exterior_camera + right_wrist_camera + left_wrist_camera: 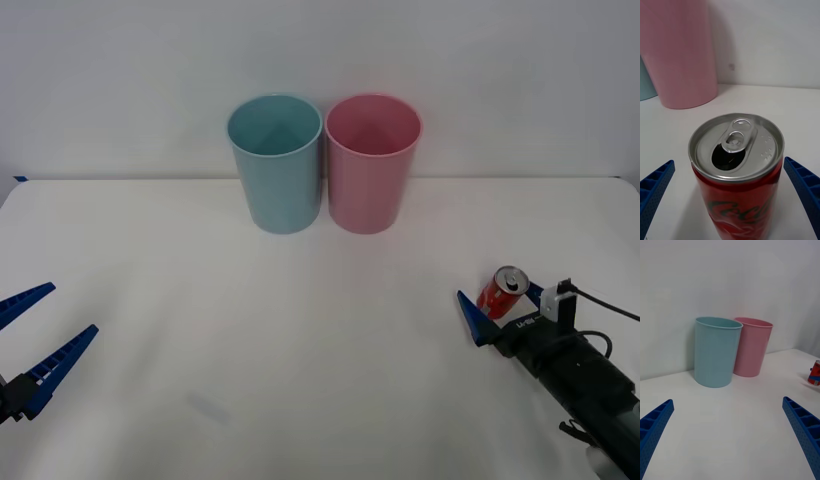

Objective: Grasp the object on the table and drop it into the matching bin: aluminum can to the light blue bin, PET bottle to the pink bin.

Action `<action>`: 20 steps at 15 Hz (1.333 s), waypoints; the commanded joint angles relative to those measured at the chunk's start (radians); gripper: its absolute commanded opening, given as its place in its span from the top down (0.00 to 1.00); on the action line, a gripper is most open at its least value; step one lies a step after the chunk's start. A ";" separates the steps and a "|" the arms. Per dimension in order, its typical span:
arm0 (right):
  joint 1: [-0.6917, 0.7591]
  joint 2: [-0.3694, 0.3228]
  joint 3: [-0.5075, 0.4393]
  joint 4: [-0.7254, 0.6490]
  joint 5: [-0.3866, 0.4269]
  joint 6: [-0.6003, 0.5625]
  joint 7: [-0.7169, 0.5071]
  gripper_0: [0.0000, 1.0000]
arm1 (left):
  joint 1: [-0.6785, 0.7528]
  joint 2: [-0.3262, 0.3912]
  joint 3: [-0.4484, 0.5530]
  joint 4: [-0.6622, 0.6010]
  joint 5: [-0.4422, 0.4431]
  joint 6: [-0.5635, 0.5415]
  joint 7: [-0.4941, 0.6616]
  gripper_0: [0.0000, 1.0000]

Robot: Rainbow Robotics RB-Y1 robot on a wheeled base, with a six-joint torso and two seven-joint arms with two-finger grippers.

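The red aluminum can point(500, 292) stands upright on the white table point(300, 330) at the right, its silver top and opened pull-tab facing up point(737, 146). My right gripper point(502, 306) is open, one blue finger on each side of the can, with small gaps showing in the right wrist view point(728, 161). The light blue bin point(275, 165) and the pink bin point(372, 165) stand side by side at the back centre, the pink one nearer the can. My left gripper point(45, 335) hangs open at the front left, holding nothing.
The left wrist view faces the light blue bin point(717, 352) and pink bin point(752, 348), with the can point(814, 373) far off to one side. A plain wall rises behind the table's far edge. Bare white surface lies between the can and the bins.
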 commanded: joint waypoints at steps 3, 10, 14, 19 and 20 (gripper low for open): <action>-0.006 0.006 0.008 0.000 -0.001 0.021 0.012 0.19 | 0.000 0.000 0.000 0.000 0.000 0.000 0.000 0.00; -0.006 0.006 0.012 0.000 -0.008 0.017 0.026 1.00 | 0.000 0.000 0.000 0.000 0.000 0.000 0.000 0.00; -0.006 0.006 0.012 0.000 -0.008 -0.009 0.023 1.00 | 0.000 0.000 0.000 0.000 0.000 0.000 0.000 0.00; 0.049 -0.002 0.018 -0.109 -0.010 -0.026 -0.005 1.00 | 0.000 0.000 0.000 0.000 0.000 0.000 0.000 0.00; 0.069 -0.009 0.031 -0.147 -0.010 -0.026 -0.034 1.00 | 0.000 0.000 0.000 0.000 0.000 0.000 0.000 0.00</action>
